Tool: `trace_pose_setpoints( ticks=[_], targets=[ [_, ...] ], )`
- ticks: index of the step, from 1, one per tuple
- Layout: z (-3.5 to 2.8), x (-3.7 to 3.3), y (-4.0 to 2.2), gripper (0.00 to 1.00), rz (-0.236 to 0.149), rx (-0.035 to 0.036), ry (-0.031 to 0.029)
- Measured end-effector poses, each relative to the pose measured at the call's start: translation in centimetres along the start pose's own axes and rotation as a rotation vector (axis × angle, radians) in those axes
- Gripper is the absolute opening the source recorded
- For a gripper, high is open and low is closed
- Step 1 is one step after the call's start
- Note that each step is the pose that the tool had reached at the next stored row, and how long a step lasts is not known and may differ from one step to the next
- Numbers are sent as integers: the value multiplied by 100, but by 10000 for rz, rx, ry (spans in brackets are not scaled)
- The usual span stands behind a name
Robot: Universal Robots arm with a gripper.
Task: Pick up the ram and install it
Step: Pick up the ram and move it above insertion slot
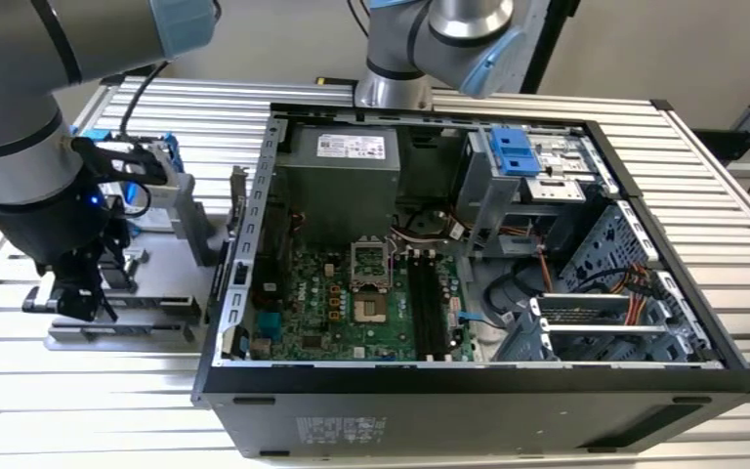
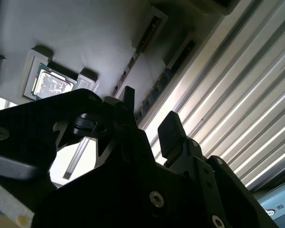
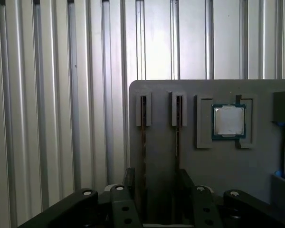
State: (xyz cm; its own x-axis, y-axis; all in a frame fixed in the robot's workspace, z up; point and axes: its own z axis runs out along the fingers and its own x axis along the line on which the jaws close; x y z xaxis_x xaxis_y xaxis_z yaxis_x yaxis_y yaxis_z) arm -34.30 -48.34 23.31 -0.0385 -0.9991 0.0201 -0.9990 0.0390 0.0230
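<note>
I read the ram (image 3: 143,142) as a thin, dark stick standing on its long edge, upright in a narrow slot of the grey holder (image 3: 228,185). A twin stick (image 3: 177,142) stands parallel in the next slot, just beside it. Only its slim top edge faces me. The holder lies outside the open computer case (image 1: 479,391), on the exterior view's left.

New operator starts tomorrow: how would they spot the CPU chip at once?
Find the gray tray on the slatted metal table. The CPU chip lies flat in a square recess beside two narrow slots. It is square and silver, unlike the thin ram sticks standing on edge in those slots.
</note>
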Motion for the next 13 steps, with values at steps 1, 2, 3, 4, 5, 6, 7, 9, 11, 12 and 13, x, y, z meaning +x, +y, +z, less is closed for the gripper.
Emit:
trace_pose_setpoints(
  ticks=[1,2,3,4,5,6,7,9,11,12,13],
  targets=[
    [8,0,-1,100,11,-7,15],
    [17,0,-1,100,28,-12,31],
    [26,0,-1,100,50,-15,46],
    [35,-1,-1,100,77,-17,62],
    [45,-1,-2,100,95,-17,77],
    [58,-1,-2,100,103,-17,88],
    [74,-2,-2,100,105,-17,94],
    [108,-2,-3,100,107,-16,104],
    [145,-3,-4,100,107,-18,109],
    [163,-3,-4,100,107,-18,110],
    [181,-4,-4,100,107,-17,111]
  ],
)
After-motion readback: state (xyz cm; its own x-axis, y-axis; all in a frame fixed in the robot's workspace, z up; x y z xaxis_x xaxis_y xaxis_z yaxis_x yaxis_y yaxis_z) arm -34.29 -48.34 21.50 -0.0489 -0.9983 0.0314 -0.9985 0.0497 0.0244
